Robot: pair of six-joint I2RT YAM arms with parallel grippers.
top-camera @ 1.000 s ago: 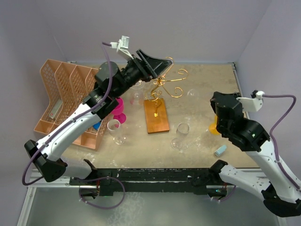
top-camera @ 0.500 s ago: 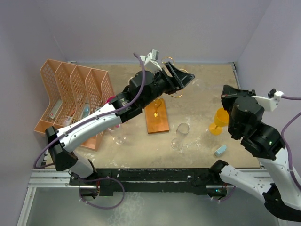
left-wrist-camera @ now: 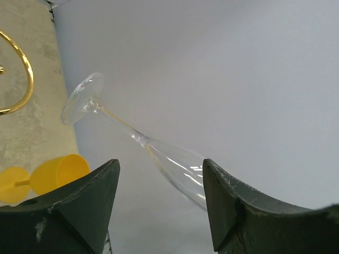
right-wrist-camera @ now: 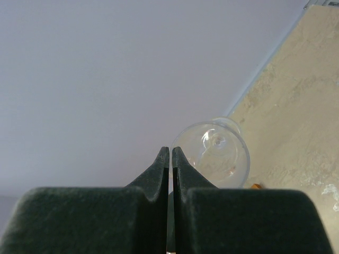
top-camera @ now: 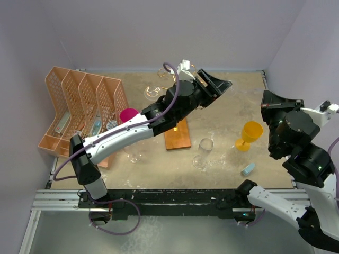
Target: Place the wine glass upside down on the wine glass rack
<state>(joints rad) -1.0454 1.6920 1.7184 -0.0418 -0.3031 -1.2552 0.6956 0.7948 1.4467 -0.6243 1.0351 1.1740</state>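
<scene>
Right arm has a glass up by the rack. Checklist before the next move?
1. Glass in left gripper: not ok, right gripper has it by the rim, foot pointing away.
2. Glass upside down: not ok, tilted, not inverted.
3. Stem lined up with an arm of the rack: cannot tell, the left arm hides most of the rack from above.
4. Right gripper out of the way: not ok, shut on the glass's rim, far right.
5. Yellow glass and clear glass apart from the rack base: ok, both upright.
</scene>
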